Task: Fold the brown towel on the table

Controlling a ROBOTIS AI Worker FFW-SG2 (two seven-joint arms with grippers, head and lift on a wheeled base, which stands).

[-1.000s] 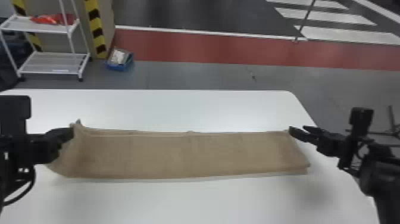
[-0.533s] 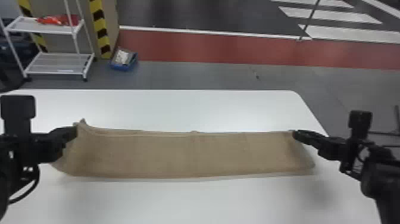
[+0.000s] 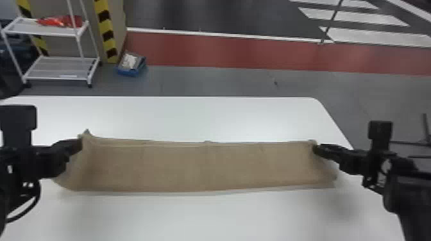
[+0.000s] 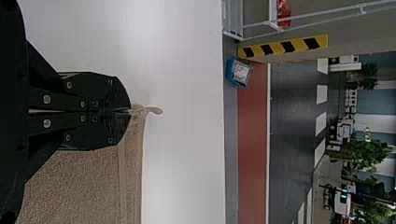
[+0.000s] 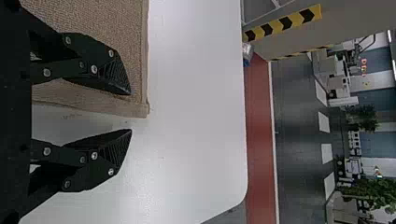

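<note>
White, round-cornered worktop spreads before us. Across it, left to right, a brown woven-cloth towel lies as a long strip; layered edges suggest to us that lengthwise folding is done. Crosswise folding remains, we judge, plus any final smoothing. Left black two-fingered end effector: clenched on the towel near its far left corner, cloth lifted there. Right black two-fingered end effector: closing at the far right corner, one finger over cloth, the other beyond its right edge.
</note>
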